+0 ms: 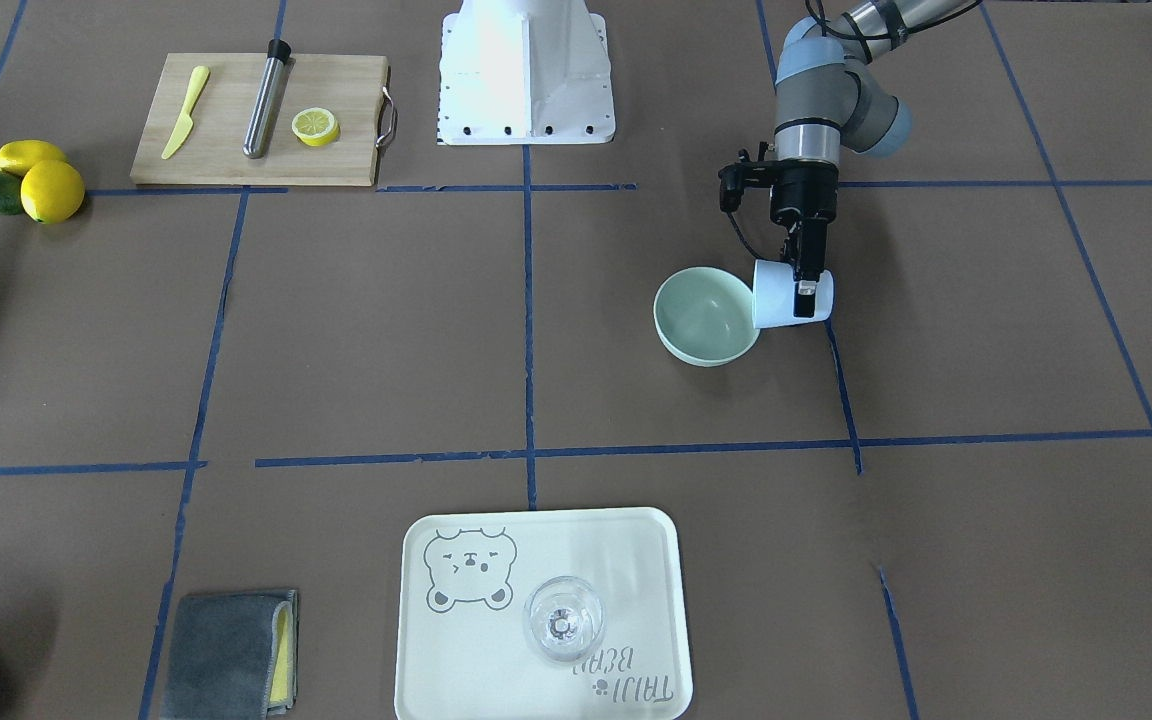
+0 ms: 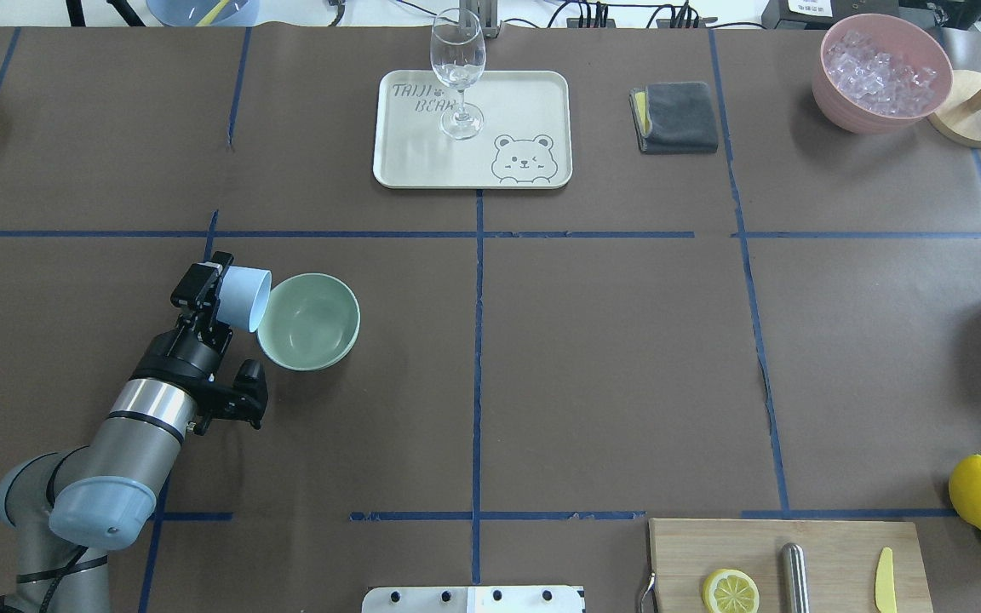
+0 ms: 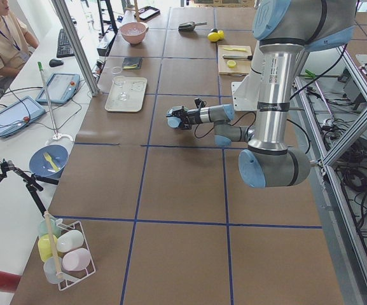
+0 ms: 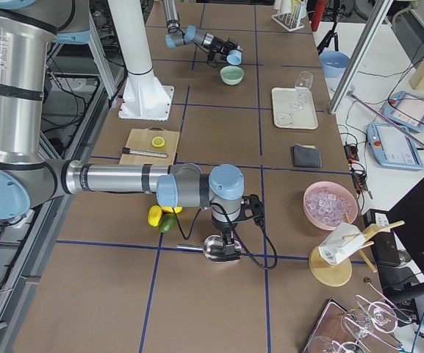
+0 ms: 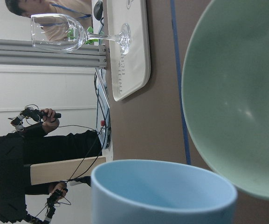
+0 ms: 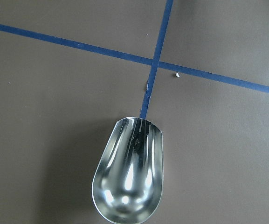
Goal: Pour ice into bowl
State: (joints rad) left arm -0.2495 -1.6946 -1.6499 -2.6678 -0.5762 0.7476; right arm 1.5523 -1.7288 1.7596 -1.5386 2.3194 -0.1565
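Observation:
My left gripper (image 1: 804, 290) is shut on a light blue cup (image 1: 771, 295) and holds it tipped on its side, mouth at the rim of the mint-green bowl (image 1: 706, 315). The overhead view shows the same: cup (image 2: 243, 298) beside bowl (image 2: 309, 321). In the left wrist view the cup's rim (image 5: 162, 191) is just off the bowl (image 5: 237, 93). No ice shows in the cup or the bowl. Ice (image 2: 880, 64) fills a pink bowl (image 2: 840, 111). My right gripper (image 4: 230, 246) hovers over a metal scoop (image 6: 129, 177); I cannot tell whether it is open or shut.
A white tray (image 2: 524, 111) holding a clear wine glass (image 2: 458, 68) stands at the far middle, with a grey cloth (image 2: 678, 117) beside it. A cutting board (image 2: 831, 545) with lemon half, metal rod and knife sits near the robot base. Lemons (image 2: 980, 494) lie beside it.

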